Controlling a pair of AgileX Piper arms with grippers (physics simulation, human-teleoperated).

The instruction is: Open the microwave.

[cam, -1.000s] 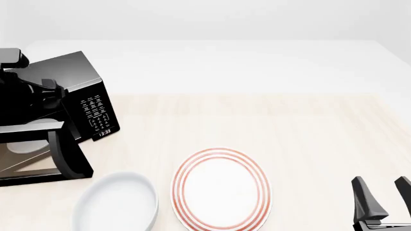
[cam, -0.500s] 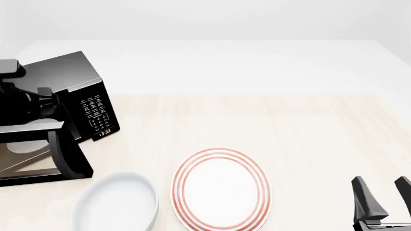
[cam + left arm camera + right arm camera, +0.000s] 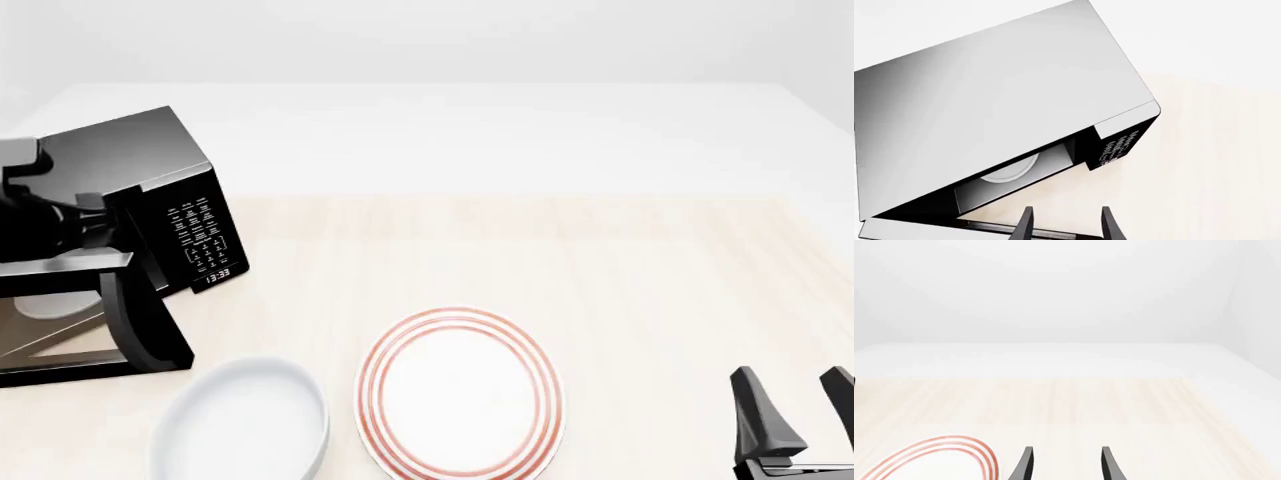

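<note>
Black microwave [image 3: 147, 200] is running off the front view's left edge, its door hanging open. Left gripper [image 3: 1066, 224] is hovering near it, jaws released; right gripper [image 3: 798, 410], jaws also spread, is sitting well apart.

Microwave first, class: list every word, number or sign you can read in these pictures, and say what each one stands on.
"13:33": the small clock display at the foot of the microwave's keypad panel, front view.
Keypad markings: white signs in rows, too small to read in either view.
Striped plate and white bowl: no text.
</note>
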